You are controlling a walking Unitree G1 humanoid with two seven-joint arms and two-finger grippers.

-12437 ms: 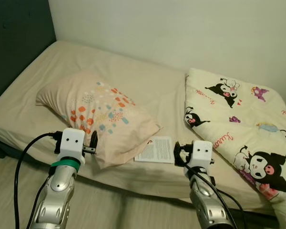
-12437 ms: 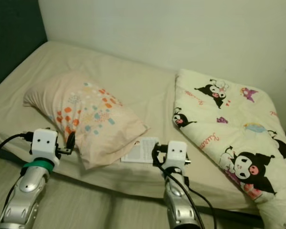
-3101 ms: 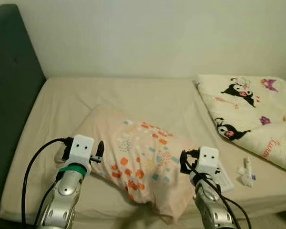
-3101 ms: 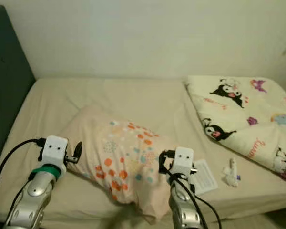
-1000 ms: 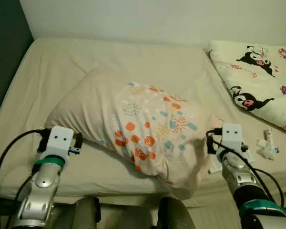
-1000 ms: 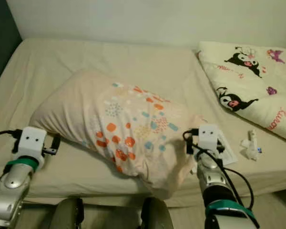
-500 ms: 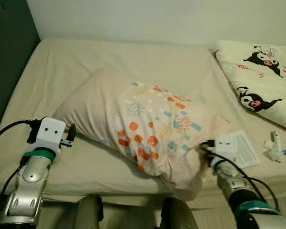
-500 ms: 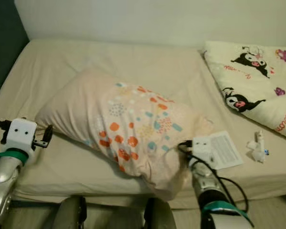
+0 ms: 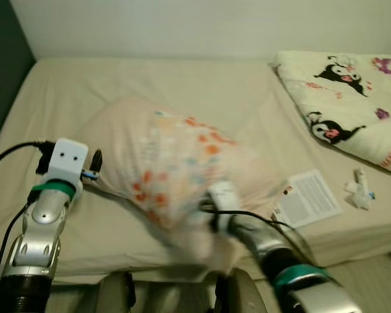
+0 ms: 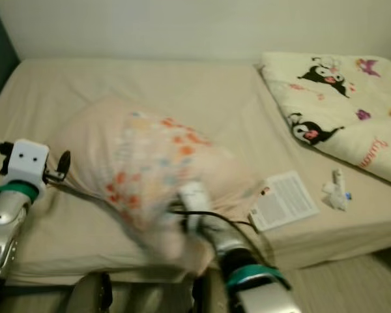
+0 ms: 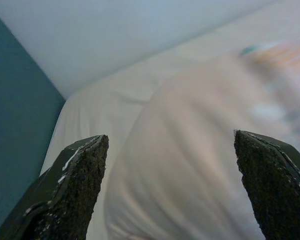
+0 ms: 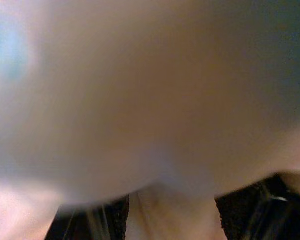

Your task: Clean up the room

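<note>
A peach pillow (image 9: 176, 163) with orange and blue dots lies across the beige bed (image 9: 182, 85), blurred by motion. My left gripper (image 9: 96, 163) is at the pillow's left end, open, and the pillow (image 11: 190, 150) lies just ahead between its fingers (image 11: 75, 190). My right gripper (image 9: 208, 203) is tucked under the pillow's near right part. In the right wrist view pillow cloth (image 12: 140, 100) presses between its fingers (image 12: 250, 210), which stand apart.
A printed leaflet (image 9: 307, 197) and a small white crumpled item (image 9: 360, 195) lie near the bed's front right edge. A folded cartoon quilt (image 9: 342, 98) covers the right side. A dark headboard (image 9: 3, 78) stands at the left. My legs (image 9: 117, 293) are against the bed's front.
My right arm has swung left under the pillow, dragging its right end leftwards; the pillow is bunched and blurred. The left gripper stays at the pillow's left end. The camera shifted slightly.
</note>
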